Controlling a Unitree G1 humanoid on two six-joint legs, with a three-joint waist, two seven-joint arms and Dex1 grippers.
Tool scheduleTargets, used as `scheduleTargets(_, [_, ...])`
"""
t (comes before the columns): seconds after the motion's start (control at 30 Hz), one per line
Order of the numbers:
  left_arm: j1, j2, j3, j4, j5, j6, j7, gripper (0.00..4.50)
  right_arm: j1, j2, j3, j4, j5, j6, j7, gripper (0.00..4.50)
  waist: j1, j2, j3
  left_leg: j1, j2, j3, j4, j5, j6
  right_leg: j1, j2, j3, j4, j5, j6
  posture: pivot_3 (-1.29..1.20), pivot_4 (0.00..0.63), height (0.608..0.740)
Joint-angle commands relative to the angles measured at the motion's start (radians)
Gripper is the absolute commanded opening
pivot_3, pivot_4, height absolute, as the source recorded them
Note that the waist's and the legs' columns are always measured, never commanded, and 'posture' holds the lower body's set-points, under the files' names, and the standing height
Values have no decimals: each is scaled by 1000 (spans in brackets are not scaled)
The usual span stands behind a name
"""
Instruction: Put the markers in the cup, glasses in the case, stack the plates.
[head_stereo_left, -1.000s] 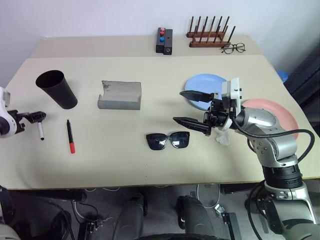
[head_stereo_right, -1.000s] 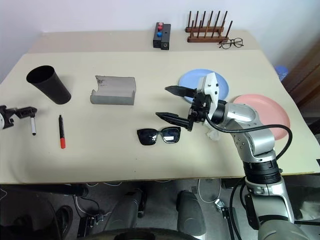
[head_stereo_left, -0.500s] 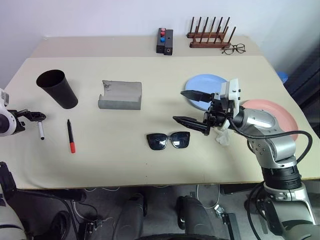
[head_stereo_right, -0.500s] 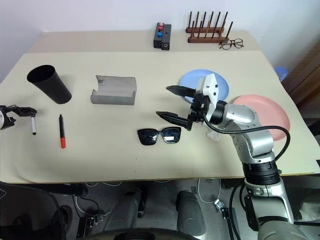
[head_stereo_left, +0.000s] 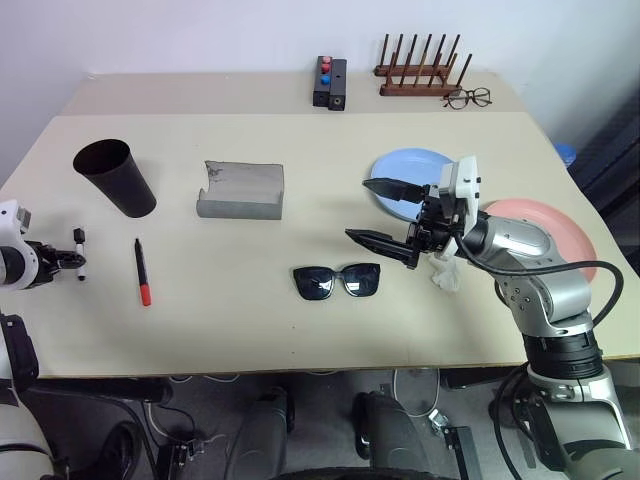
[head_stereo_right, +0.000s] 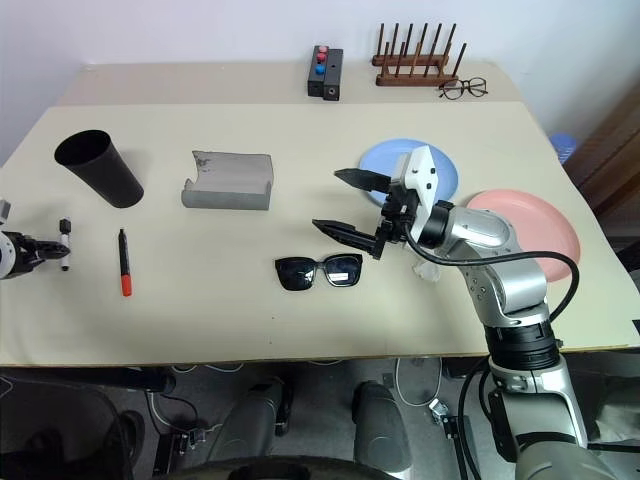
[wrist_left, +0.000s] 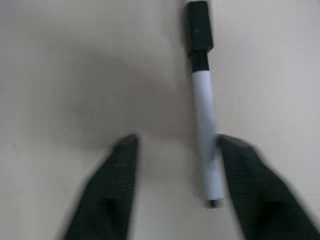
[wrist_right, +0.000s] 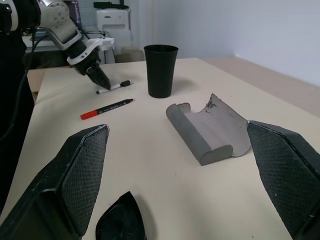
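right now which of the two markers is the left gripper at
The white-bodied marker with a black cap, which lies between the left gripper's fingers at the table's left edge. The dark marker with the red end lies apart, further toward the sunglasses.

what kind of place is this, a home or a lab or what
Probably a lab or test room, not a home. A plain beige table stands against a bare white wall, laid with unrelated props: a cup, sunglasses and plates. The right wrist view shows what may be office equipment behind.
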Motion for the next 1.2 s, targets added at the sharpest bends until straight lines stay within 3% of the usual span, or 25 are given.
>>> scheduleTargets(0.03, [3,-15,9,24,10,-10,-11,241,-29,0,-8,-60,17,9,-12,4500,1,0,0,0,0,0,0,0,0,0,0,0,0,0,0,0,150,740])
scheduleTargets(0.07, [3,-15,10,26,12,-14,-10,59,-30,0,-8,-61,17,11,-13,4500,1,0,0,0,0,0,0,0,0,0,0,0,0,0,0,0,150,740])
scheduleTargets(0.3, [17,15,23,8,16,-38,-26,59,-32,0,-3,-51,12,13,-8,4500,0,0,0,1,0,0,0,0,0,1,0,0,0,0,0,0,150,740])
scheduleTargets(0.5, [58,102,97,-73,-4,-92,-4,59,-24,-2,-2,-27,-1,-13,9,4500,-4,-3,0,1,0,0,0,0,0,0,0,0,1,0,0,0,150,740])
scheduleTargets(0.63, [204,117,241,-229,-84,-322,-34,59,-27,-1,-2,-8,-4,-25,22,4500,-7,-3,0,1,1,1,-1,0,0,-1,-1,1,0,0,0,0,150,740])
scheduleTargets(0.73, [269,78,396,-306,-158,-538,5,59,-40,3,3,18,-13,-41,32,4500,-1,-4,-1,1,2,0,-1,0,-1,-1,-2,1,0,0,-1,0,150,740])
scheduleTargets(0.9, [205,-18,582,-378,-304,-766,44,59,-58,4,9,56,-16,-51,55,4500,8,-5,-2,0,1,0,-1,0,-2,0,-4,1,-2,0,-2,0,150,740])
scheduleTargets(1.2, [44,-186,466,-341,-293,-976,5,59,-87,33,11,118,-53,-118,45,4500,13,-5,-2,0,-1,2,4,1,-1,2,-1,0,0,3,2,0,150,740])
